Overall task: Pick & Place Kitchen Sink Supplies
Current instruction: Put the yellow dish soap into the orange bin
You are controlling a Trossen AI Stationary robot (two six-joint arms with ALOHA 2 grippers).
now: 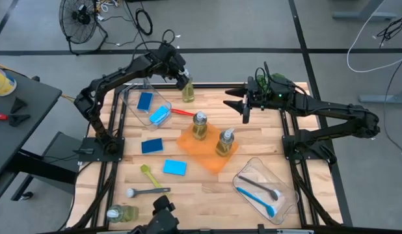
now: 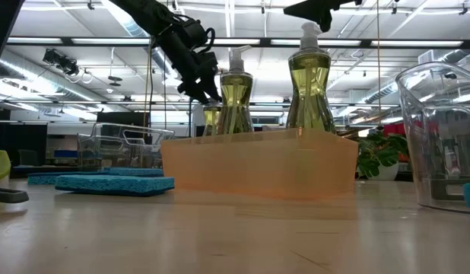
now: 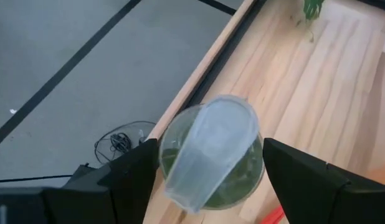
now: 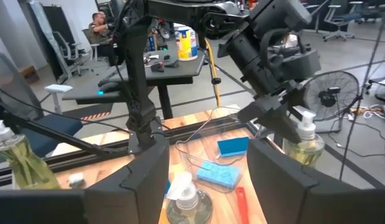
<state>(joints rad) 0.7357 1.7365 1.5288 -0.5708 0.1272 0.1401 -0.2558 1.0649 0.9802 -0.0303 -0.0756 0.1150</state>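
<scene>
The left gripper (image 1: 186, 86), in the upper middle of the high view, sits around a small clear pump bottle of yellowish soap (image 1: 188, 93) at the far edge of the pale wooden table (image 1: 188, 188). In the left wrist view its two dark fingers (image 3: 133, 180) flank the bottle's round body with the pump head between them; they look spread about as wide as the bottle, and whether they press on it or only bracket it I cannot tell for sure. If this is the grasp, I judge the fingers should close squarely on the widest part of the body, below the pump neck, so the bottle neither tips nor slips off the table edge just beside it, then lift straight up before travelling. The right gripper (image 1: 245, 109) waits with its fingers apart and empty, right of centre above the table's far side. The shallow orange tray (image 1: 202, 156) in the middle holds two more clear soap bottles (image 1: 200, 125), standing upright. The clear plastic bin (image 1: 133, 104) at upper left holds two blue rectangular sponges (image 1: 144, 101); a red brush (image 1: 182, 112) lies just beside it. The clear plastic bin (image 1: 287, 201) at lower right holds a grey brush (image 1: 259, 185) and a blue brush (image 1: 258, 199). Two further blue sponges (image 1: 152, 145), a yellow-green brush (image 1: 147, 174), another grey brush (image 1: 146, 191) and a fourth soap bottle (image 1: 121, 213) standing upright are loose on the table at lower left.
</scene>
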